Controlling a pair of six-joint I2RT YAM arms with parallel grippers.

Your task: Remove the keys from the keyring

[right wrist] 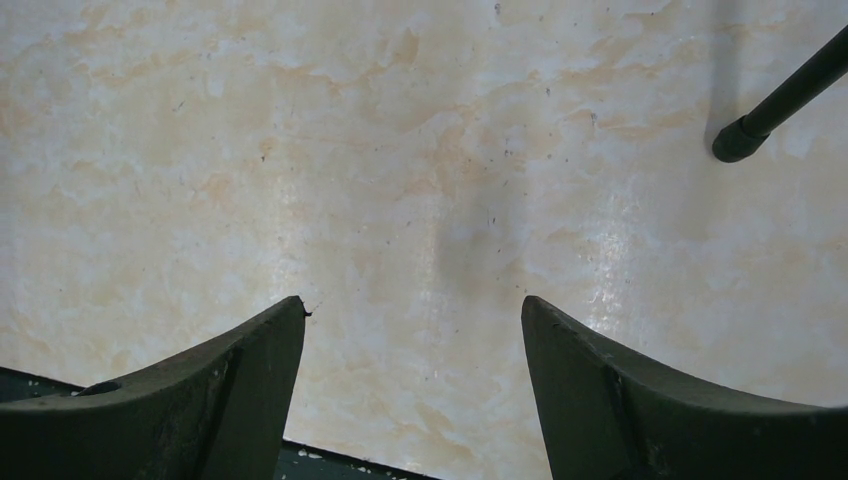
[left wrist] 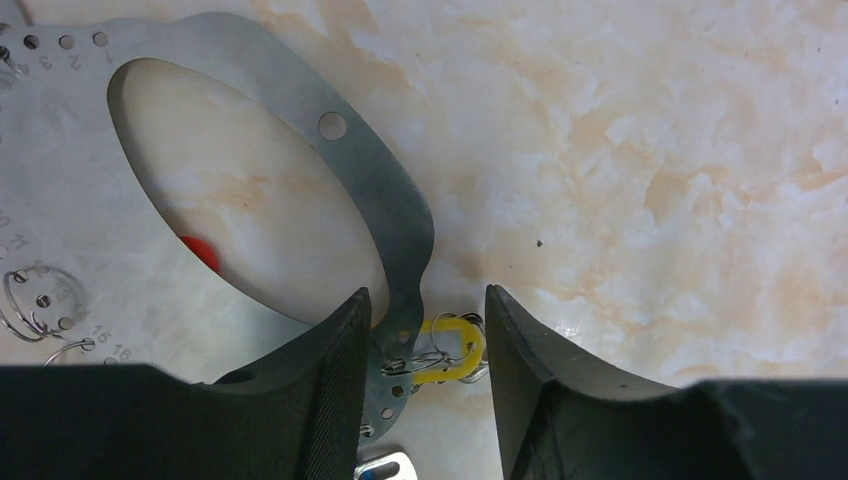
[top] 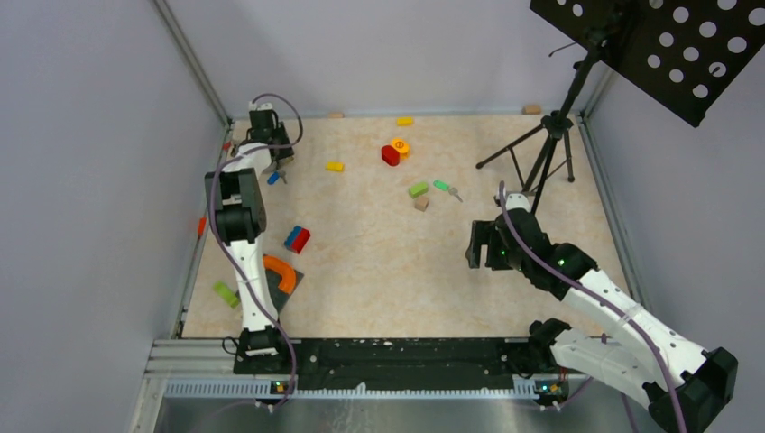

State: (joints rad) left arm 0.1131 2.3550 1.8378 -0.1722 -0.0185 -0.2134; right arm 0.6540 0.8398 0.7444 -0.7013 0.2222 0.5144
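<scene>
The step in hand looks like getting a hold on the keyring [left wrist: 380,190] at its narrow neck, where the small wire rings [left wrist: 432,358] and a yellow link [left wrist: 455,345] hang. To do it well, the left claw [left wrist: 426,290] should pinch the flat grey neck itself, not the loose rings, so the loop cannot swivel while a key is worked off. It should close gently, too, since thin metal flat on the tabletop [left wrist: 650,150] slides easily.

The left claw's jaws stand partway apart, with the neck against the inner side of one finger and the yellow link just beside the other. No firm clamp shows yet. A blue key [left wrist: 380,468] peeps out below, between the fingers, and a red spot [left wrist: 200,250], probably the other key's head, shows through the loop's opening ahead and to the left.

The right claw [right wrist: 412,298] is spread wide over bare tabletop, holding and touching nothing, with a stand's foot [right wrist: 740,145] ahead and to its right.
</scene>
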